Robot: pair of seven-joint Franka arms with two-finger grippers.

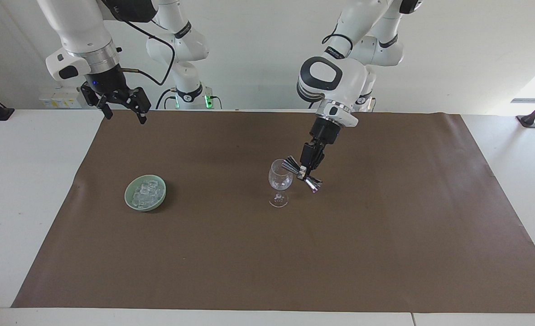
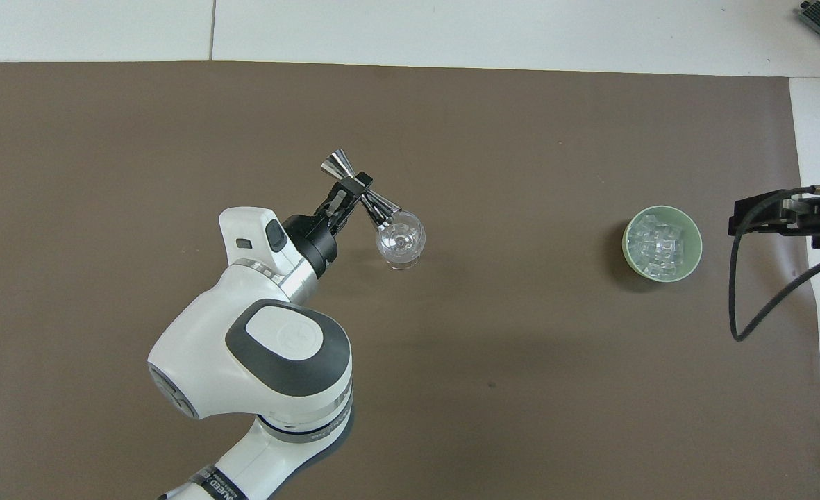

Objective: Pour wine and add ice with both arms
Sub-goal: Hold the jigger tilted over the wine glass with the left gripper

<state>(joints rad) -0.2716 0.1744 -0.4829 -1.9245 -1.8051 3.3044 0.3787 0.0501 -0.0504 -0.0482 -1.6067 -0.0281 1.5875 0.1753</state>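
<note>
A clear wine glass (image 1: 280,181) (image 2: 400,239) stands upright near the middle of the brown mat. My left gripper (image 1: 304,171) (image 2: 354,190) is shut on the waist of a silver double-cone jigger (image 1: 290,165) (image 2: 382,206). The jigger is tilted, with one end at the glass's rim. The wine itself is out of view. The ice (image 1: 146,192) (image 2: 662,244) lies piled in a pale green bowl (image 1: 127,196) (image 2: 627,244) toward the right arm's end of the table. My right gripper (image 1: 126,117) (image 2: 764,215) waits open in the air over the mat's edge at that end.
The brown mat (image 1: 385,235) (image 2: 521,389) covers most of the white table (image 1: 18,190). The left arm's white elbow (image 2: 257,361) hangs over the mat on the robots' side of the glass. A black cable (image 2: 764,305) droops from the right wrist.
</note>
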